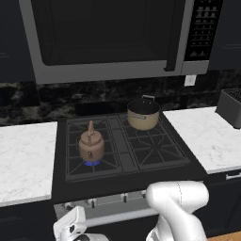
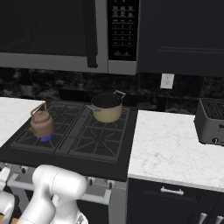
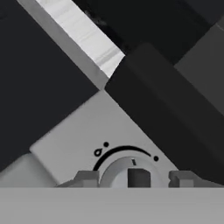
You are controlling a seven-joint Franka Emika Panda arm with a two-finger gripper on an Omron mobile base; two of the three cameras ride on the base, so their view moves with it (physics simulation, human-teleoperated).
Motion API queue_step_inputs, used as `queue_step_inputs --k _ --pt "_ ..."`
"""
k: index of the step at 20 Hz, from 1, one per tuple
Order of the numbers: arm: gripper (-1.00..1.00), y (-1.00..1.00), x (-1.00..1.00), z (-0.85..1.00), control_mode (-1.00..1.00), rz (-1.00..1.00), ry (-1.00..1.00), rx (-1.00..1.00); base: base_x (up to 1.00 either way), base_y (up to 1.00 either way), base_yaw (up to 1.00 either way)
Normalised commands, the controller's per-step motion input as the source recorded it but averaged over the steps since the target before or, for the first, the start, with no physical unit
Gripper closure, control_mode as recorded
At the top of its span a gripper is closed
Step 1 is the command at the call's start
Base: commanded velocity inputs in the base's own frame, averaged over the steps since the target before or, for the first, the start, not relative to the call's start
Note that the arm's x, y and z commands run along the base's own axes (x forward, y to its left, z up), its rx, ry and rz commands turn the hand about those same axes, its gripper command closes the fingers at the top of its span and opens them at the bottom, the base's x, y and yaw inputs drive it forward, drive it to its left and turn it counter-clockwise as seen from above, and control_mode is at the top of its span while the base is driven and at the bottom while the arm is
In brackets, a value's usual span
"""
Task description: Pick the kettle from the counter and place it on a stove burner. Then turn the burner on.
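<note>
Hand view: claw [image 3: 135, 178] straddling knob [image 3: 127, 174]; no legible text.

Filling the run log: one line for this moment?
kettle: on front-left burner | flame: lit | gripper: around stove knob

Saucepan [image 1: 143, 114], tan with dark rim, on rear-right grate of cooktop [image 1: 155, 150]. Microwave [image 1: 113, 37] mounted above, dark door, keypad at right. Dark speckled backsplash [image 1: 42, 101] behind. White outlet [image 2: 167, 81] on wall right of stove. Toaster [image 2: 211, 121], dark, at right end of worktop. Knob [image 3: 129, 175], grey, with arc marking, on grey front panel. Dark drawer with silver handle [image 2: 171, 191] under right worktop.
</note>
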Motion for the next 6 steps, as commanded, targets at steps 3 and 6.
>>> queue_step_inputs --k 3,6 --pt "1.00 0.46 0.00 0.00 -1.00 0.01 0.05 -0.41 0.00 0.00 0.00" --pt "1.00 0.32 0.04 0.00 -1.00 0.01 0.05 -0.22 0.00 0.00 0.00"
